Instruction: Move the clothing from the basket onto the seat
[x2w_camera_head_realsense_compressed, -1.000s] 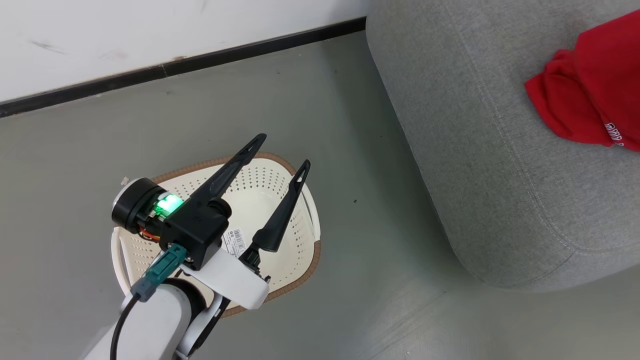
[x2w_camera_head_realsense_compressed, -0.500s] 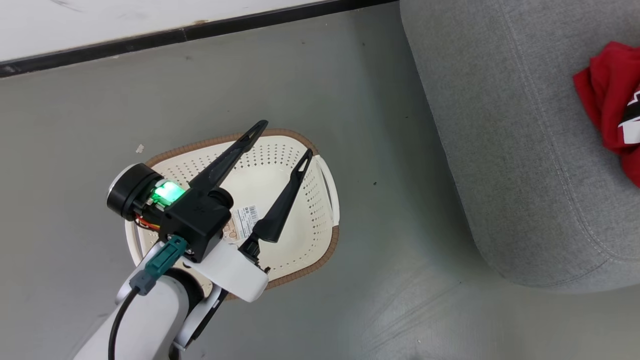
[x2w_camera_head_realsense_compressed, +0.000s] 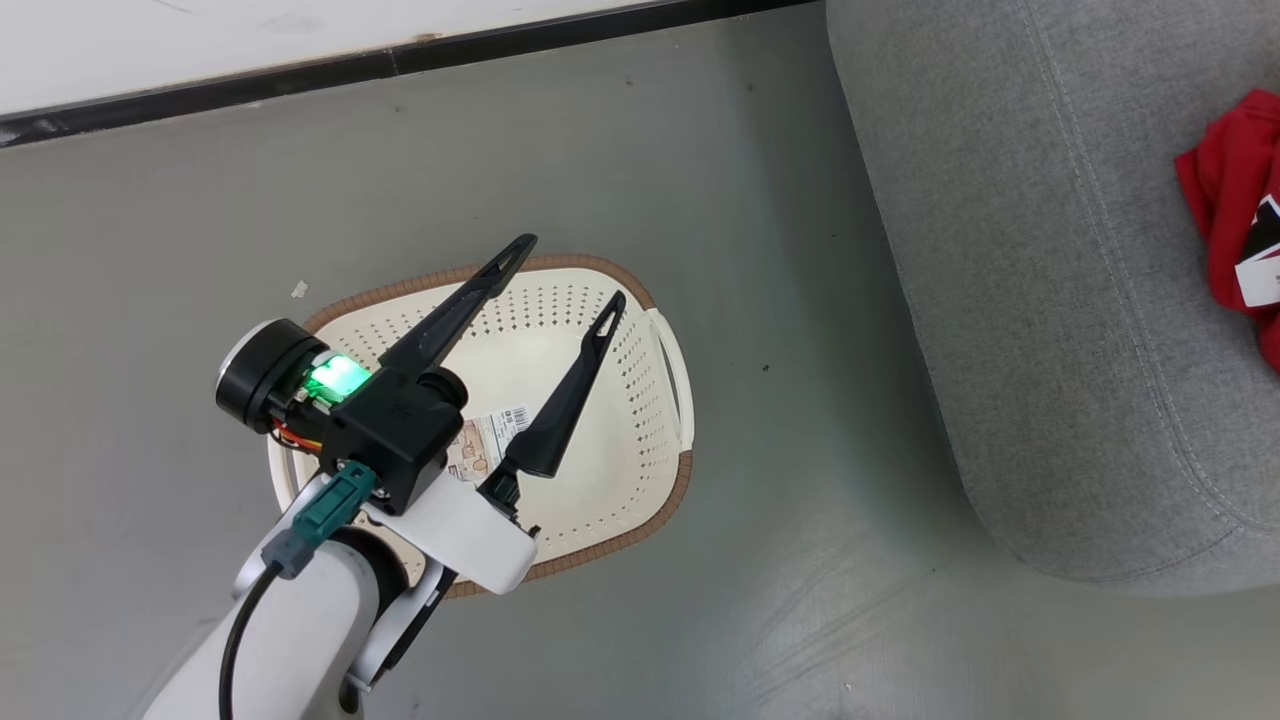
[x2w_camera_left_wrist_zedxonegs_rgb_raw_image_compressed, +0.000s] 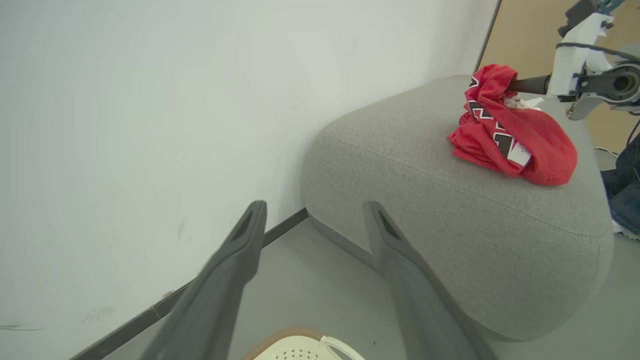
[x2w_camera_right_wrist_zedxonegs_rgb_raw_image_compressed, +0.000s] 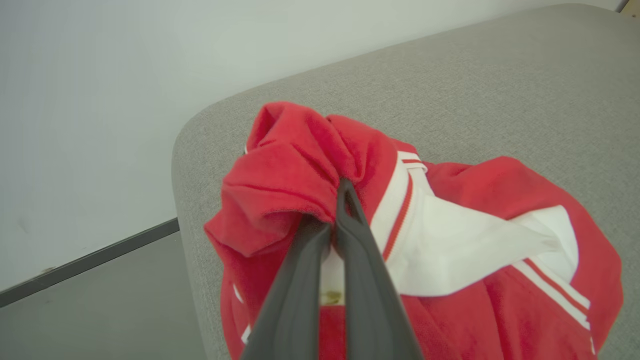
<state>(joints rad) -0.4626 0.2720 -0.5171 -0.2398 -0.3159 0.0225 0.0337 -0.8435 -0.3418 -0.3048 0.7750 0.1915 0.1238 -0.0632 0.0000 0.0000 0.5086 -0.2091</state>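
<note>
Seat (x2w_camera_left_wrist_zedxonegs_rgb_raw_image_compressed: 425, 210) bears clothing (x2w_camera_right_wrist_zedxonegs_rgb_raw_image_compressed: 285, 170), right tool (x2w_camera_right_wrist_zedxonegs_rgb_raw_image_compressed: 342, 189) pinching it; left tool (x2w_camera_head_realsense_compressed: 570, 272) spread above basket (x2w_camera_head_realsense_compressed: 645, 440).

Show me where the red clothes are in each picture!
Head view: clothes at the far right edge, on the seat.
Left wrist view: clothes at the upper right, heaped on the seat's top.
Right wrist view: clothes in the middle, pinched by the right gripper, jaws shut.
Shared landmark: the grey seat under them, in all three views.
</note>
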